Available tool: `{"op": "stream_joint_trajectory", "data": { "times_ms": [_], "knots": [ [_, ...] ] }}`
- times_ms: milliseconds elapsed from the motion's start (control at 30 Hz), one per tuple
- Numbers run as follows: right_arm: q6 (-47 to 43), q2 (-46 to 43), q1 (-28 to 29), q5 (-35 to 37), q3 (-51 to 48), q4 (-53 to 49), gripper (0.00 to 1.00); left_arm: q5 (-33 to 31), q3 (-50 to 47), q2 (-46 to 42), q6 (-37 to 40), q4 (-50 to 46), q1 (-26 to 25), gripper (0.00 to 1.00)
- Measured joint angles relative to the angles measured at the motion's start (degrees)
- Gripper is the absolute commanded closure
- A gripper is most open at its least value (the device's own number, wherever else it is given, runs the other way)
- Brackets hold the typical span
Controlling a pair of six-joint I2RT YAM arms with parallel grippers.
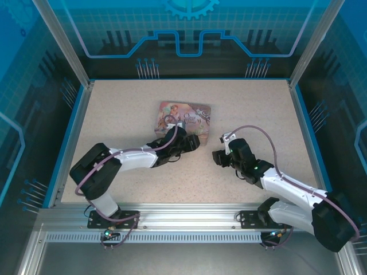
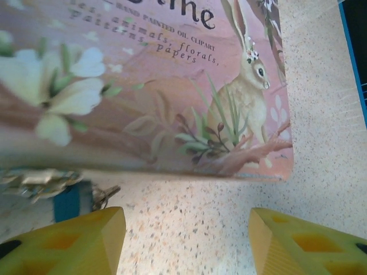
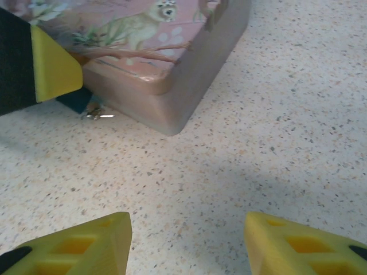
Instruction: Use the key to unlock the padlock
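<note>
One tin, one padlock, one key, and two end effectors.

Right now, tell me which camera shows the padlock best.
Left wrist: the padlock looks largest there, its teal body by the tin edge with metal at its side. Right wrist gives just a teal corner beside the left gripper's finger. From above it is too small to tell by the left gripper.

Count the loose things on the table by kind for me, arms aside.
Pink tin: 1
Teal padlock: 1
Small metal piece beside it, likely the key: 1
Total: 3
</note>
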Motion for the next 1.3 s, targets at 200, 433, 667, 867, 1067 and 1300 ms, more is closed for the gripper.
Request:
{"op": "stream_joint_trajectory", "data": {
  "times_ms": [200,433,667,867,1067,1300],
  "knots": [
    [-0.2,-0.4,0.4,-3.5,-0.5,1.6,0.35,-0.5,-1.8,-13.9,2.8,-7.0,1.7,0.24],
    [7.0,9.8,-4.1,-12.9,-0.5,9.8,0.08,3.1,-1.4,-24.0,6.4,-16.2,17.2,0.14],
    [12.6,26.8,-11.6,-27.4,9.5,16.5,0.00,6.7,-2.4,-27.4,8.8,-21.2,26.3,0.13],
    [13.6,37.0,-14.1,-34.1,22.7,18.8,0.02,8.7,-5.5,-30.2,9.2,-21.5,29.4,0.13],
    [13.6,47.2,-15.6,-38.5,34.2,19.1,0.03,10.4,-6.6,-30.4,9.7,-22.1,31.1,0.12],
    [9.8,48.6,-17.6,-33.8,41.5,13.4,0.01,11.7,-6.6,-30.6,10.6,-22.1,33.3,0.11]
  ]
}}
